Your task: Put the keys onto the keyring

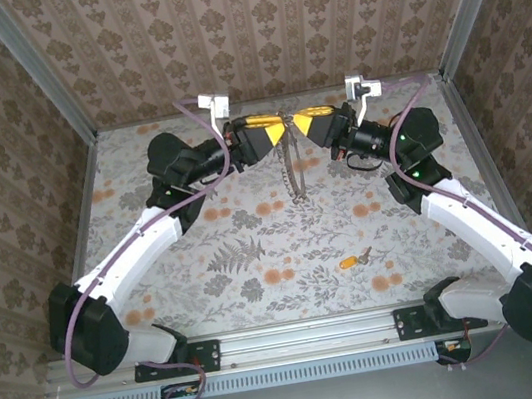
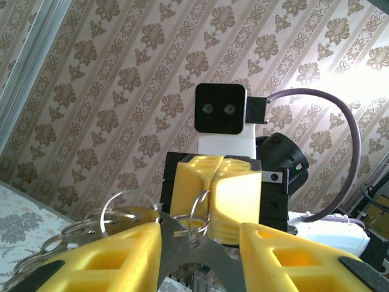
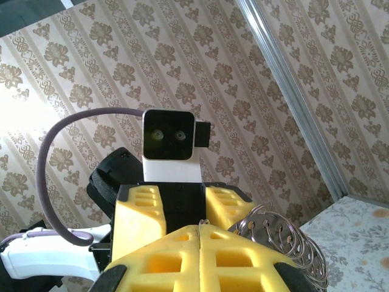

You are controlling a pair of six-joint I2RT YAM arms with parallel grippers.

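Both grippers meet above the back of the table. The keyring (image 1: 294, 170) is a flat grey metal plate (image 2: 188, 246) carrying several silvery rings (image 3: 281, 236), its long loop hanging down. My left gripper (image 1: 274, 136) is part open around that plate and does not hold it yet. Facing it, my right gripper (image 1: 299, 126) is shut, its fingers (image 2: 234, 194) pinching one small ring (image 2: 201, 208) that hangs from the plate. One key (image 1: 354, 260), with an orange-yellow head, lies alone on the floral cloth at the near right, well away from both grippers.
Patterned wallpaper panels and aluminium posts (image 1: 35, 69) close in the table on three sides. Purple cables (image 1: 200, 114) loop over both wrists. The floral cloth (image 1: 244, 253) between the arms is open floor. The arm bases sit on the rail (image 1: 307, 333) at the near edge.
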